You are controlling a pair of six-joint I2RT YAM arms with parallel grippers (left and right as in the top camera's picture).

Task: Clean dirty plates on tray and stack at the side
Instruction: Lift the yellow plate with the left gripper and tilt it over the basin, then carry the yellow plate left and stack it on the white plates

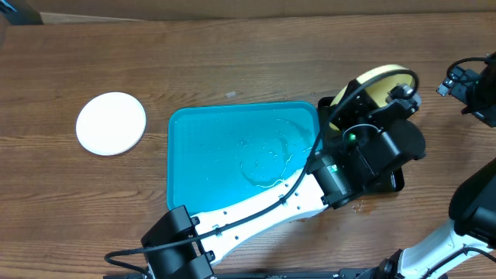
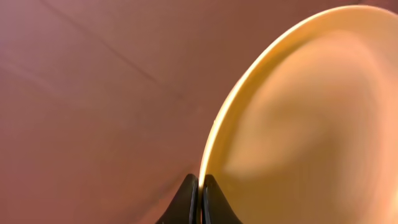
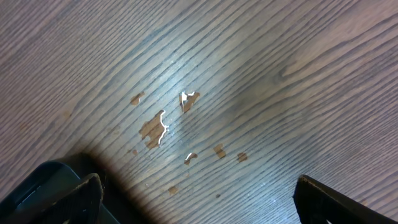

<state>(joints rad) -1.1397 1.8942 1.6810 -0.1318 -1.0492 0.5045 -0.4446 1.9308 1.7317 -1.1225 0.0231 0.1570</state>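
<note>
left claw [image 2: 200, 186] clenched on the rim of the pale yellow plate [image 2: 298, 118]. In the wrist view the plate stands on edge, running from the tips up toward 1 o'clock. Overhead: it's held off the blue tray [image 1: 194, 155], at 2 o'clock from tray centre. white plate [image 1: 111, 123] lies flat on the surface [image 1: 232, 54] at 9 o'clock of the tray, apart from it. right claw [image 3: 199, 193] released, jaws wide, over wood with wet spots [image 3: 155, 127].
</note>
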